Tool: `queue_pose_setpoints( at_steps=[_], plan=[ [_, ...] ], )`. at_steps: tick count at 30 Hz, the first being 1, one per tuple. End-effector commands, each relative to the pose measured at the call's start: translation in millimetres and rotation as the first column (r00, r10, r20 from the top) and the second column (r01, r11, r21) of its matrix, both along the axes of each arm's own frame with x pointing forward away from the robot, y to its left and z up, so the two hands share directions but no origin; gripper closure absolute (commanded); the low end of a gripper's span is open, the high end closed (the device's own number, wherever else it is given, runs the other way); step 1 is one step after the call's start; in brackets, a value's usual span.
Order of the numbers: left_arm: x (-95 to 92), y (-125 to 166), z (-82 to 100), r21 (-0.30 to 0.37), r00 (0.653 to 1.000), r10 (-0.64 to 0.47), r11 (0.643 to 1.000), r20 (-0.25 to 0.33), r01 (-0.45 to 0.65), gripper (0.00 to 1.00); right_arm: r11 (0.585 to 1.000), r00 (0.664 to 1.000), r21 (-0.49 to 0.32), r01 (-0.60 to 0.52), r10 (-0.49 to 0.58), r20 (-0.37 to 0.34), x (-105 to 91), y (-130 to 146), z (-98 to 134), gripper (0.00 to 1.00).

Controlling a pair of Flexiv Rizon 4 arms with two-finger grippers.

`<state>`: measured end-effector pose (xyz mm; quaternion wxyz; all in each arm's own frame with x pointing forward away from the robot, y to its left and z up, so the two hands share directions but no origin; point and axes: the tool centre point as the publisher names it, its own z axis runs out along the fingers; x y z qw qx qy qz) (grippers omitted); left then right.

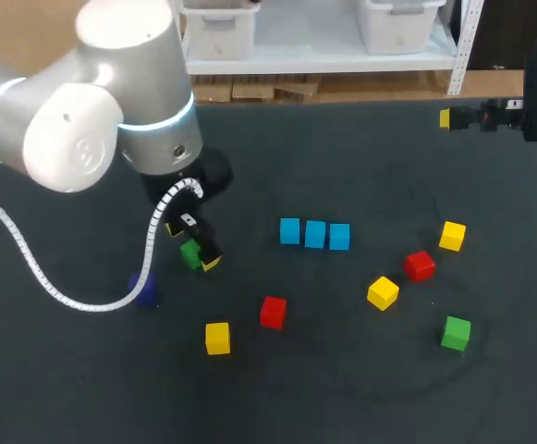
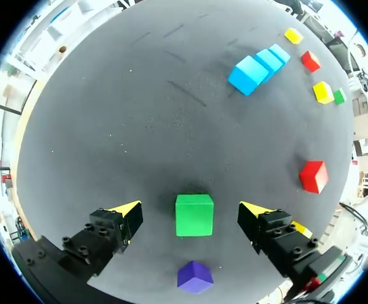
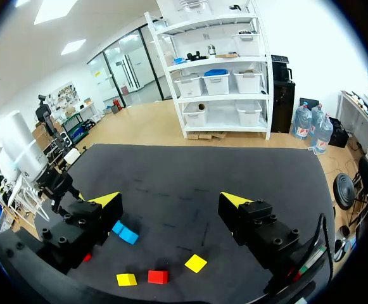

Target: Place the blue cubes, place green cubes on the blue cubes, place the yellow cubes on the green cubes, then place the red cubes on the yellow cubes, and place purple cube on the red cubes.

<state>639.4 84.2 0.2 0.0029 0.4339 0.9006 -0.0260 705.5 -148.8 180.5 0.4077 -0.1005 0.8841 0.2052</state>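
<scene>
My left arm (image 1: 83, 102) is silver-grey with a pale blue ring and a white coiled cable (image 1: 28, 259); my black, screw-studded fingers (image 2: 101, 233) end yellow.

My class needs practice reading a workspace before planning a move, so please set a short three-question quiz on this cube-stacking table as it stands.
1. True or false: the three blue cubes lie side by side in one row.
2. Which cube sits between the left arm's jaws? A. red B. green C. purple
3. How many red cubes are on the table?

Key
1. True.
2. B: the green cube. The jaws stand open, with a gap on each side of it.
3. Two.
</scene>
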Motion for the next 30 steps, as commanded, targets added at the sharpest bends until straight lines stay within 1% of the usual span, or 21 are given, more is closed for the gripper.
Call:
queue_pose_setpoints(
  at_steps=[1,2,3,5,7,8,9,10,14,16,19,21,24,27,30],
  plan=[
    [7.4,-6,-3.2,0.024,1.0,0.001,1.0,-0.029,0.0,0.15,1.0,1.0,0.001,-0.003,0.003,0.0,0.4,-1,-1,0.0],
    [7.4,-6,-3.4,0.028,1.0,0.003,1.0,-0.03,-0.002,0.38,1.0,1.0,0.001,-0.003,0.003,0.0,0.4,-1,-1,0.0],
    [7.3,-5,-3.4,0.033,0.999,0.009,0.999,-0.032,-0.008,0.51,1.0,1.0,0.001,-0.003,0.003,0.0,0.4,-1,-1,0.0],
    [8.1,-4,-3.8,0.055,0.999,0.022,0.998,-0.034,-0.02,0.55,1.0,1.0,0.001,-0.003,0.003,0.0,0.4,-1,-1,0.0],
    [9.0,-2,-3.1,0.064,0.999,0.032,0.998,-0.036,-0.03,0.65,1.0,1.0,0.001,-0.003,0.003,0.0,0.4,-1,-1,0.0],
    [9.1,-2,-2.2,0.072,0.999,0.033,0.997,-0.034,-0.031,0.84,1.0,1.0,0.001,-0.003,0.003,0.0,0.4,-1,-1,0.0],
    [8.9,-1,-1.4,0.077,0.999,0.034,0.996,-0.034,-0.032,0.98,1.0,1.0,0.001,-0.003,0.003,0.0,0.4,-1,-1,0.0],
    [8.3,-1,-0.8,0.088,0.999,0.032,0.996,-0.037,-0.029,1.0,1.0,1.0,0.001,-0.003,0.003,0.0,0.4,-1,-1,0.0],
    [6.3,-2,1.6,0.101,0.999,0.012,0.995,-0.031,-0.009,1.0,1.0,1.0,0.001,-0.003,0.003,0.0,0.4,-1,-1,0.0],
    [6.0,-6,7.9,0.103,1.0,-0.024,0.994,-0.02,0.026,1.0,1.0,1.0,0.001,-0.003,0.003,0.0,0.4,-1,-1,0.0],
    [6.7,-11,17.0,0.128,0.993,-0.119,0.985,-0.008,0.119,1.0,1.0,1.0,0.001,-0.003,0.003,0.0,0.4,-1,-1,0.0],
    [9.7,-15,23.8,0.146,0.98,-0.2,0.97,0.015,0.196,1.0,1.0,1.0,0.001,-0.003,0.003,0.0,0.4,-1,-1,0.0],
    [16.9,-22,38.8,0.172,0.949,-0.313,0.938,0.045,0.302,1.0,1.0,1.0,0.001,-0.003,0.003,0.0,0.4,-1,-1,0.0],
    [25.3,-33,55.3,0.174,0.914,-0.401,0.906,0.065,0.385,1.0,1.0,1.0,0.001,-0.003,0.003,0.0,0.4,-1,-1,0.0],
    [32.2,-51,69.1,0.155,0.876,-0.476,0.874,0.077,0.461,1.0,1.0,1.0,0.001,-0.003,0.003,0.0,0.4,-1,-1,0.0]
  ],
)
